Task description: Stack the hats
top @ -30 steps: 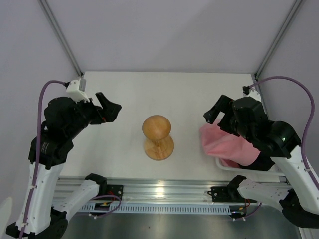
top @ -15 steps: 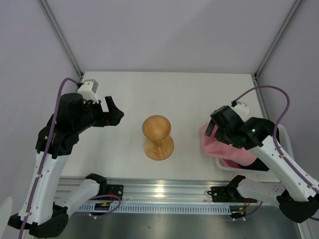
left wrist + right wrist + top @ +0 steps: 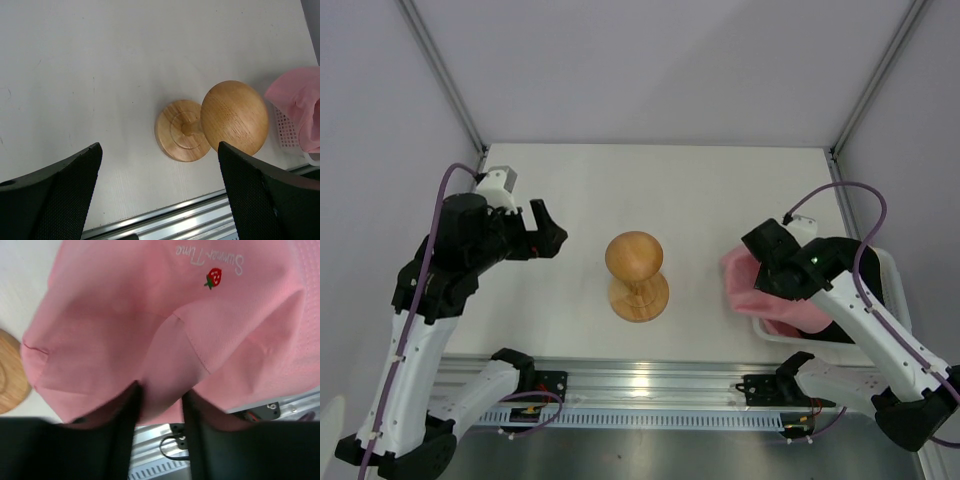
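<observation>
The pink hat [image 3: 760, 288] hangs over the left rim of the white basket [image 3: 891, 264], its brim spilling onto the table. In the right wrist view the pink hat [image 3: 175, 315] fills the frame, showing a small strawberry mark. My right gripper [image 3: 160, 390] is down on it, its two fingers pinching a raised fold of the pink fabric. A dark thing shows under the pink hat in the basket; I cannot tell what it is. My left gripper [image 3: 548, 232] hovers open left of the stand, holding nothing; in its own view the left gripper [image 3: 159, 147] is spread wide.
A wooden round-topped stand [image 3: 636, 275] rises at the table's middle, also seen as the stand [image 3: 232, 116] in the left wrist view. The basket's perforated wall [image 3: 282, 134] shows at the right edge there. The metal rail [image 3: 640, 385] runs along the near edge.
My right gripper has dropped onto the pink hat and drawn its fingers in on a fold of it. The left arm shifted slightly and stayed open.
</observation>
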